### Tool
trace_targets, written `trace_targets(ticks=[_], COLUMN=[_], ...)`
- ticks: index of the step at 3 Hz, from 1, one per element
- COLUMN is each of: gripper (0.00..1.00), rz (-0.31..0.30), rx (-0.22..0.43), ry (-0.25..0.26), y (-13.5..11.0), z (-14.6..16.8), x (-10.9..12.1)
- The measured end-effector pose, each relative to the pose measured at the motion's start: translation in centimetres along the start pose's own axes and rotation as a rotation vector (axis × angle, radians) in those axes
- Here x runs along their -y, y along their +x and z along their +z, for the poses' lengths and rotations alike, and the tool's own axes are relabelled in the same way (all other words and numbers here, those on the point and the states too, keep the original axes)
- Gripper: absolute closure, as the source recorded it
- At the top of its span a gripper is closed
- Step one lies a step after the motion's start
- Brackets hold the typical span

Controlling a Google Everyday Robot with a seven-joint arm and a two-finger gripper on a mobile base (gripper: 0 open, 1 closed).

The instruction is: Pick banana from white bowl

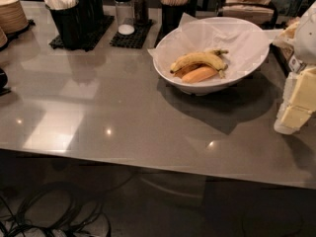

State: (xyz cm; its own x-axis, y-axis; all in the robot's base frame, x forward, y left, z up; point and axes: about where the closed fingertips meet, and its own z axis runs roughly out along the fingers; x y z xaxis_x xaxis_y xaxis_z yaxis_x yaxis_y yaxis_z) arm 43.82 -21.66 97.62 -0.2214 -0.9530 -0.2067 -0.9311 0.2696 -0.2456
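Curved, brown-speckled yellow banana (200, 59) lies crosswise in the wide, paper-lined white bowl (212, 87) on the grey table (98, 112). My pale hand (297, 102) hangs at the right edge. I cannot tell its grip state. The banana is up-left of it.

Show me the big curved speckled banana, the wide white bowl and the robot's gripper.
Big curved brown-speckled yellow banana (200, 59): camera view, middle of its arc.
Wide white paper-lined bowl (222, 84): camera view, front outer wall.
Pale two-finger gripper (292, 118): camera view, right edge, its lower end.
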Motion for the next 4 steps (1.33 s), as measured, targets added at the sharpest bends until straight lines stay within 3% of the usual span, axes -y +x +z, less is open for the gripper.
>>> trace_targets(ticks=[1, 2, 4], gripper=[0.00, 0.00, 0.00], rz=[-0.007, -0.052, -0.222], rx=[0.011, 0.077, 0.296], ry=[0.017, 0.040, -0.014], y=[-0.4, -2.4, -10.9], z=[-0.2, 0.0, 1.9], x=[0.5, 3.1, 9.2])
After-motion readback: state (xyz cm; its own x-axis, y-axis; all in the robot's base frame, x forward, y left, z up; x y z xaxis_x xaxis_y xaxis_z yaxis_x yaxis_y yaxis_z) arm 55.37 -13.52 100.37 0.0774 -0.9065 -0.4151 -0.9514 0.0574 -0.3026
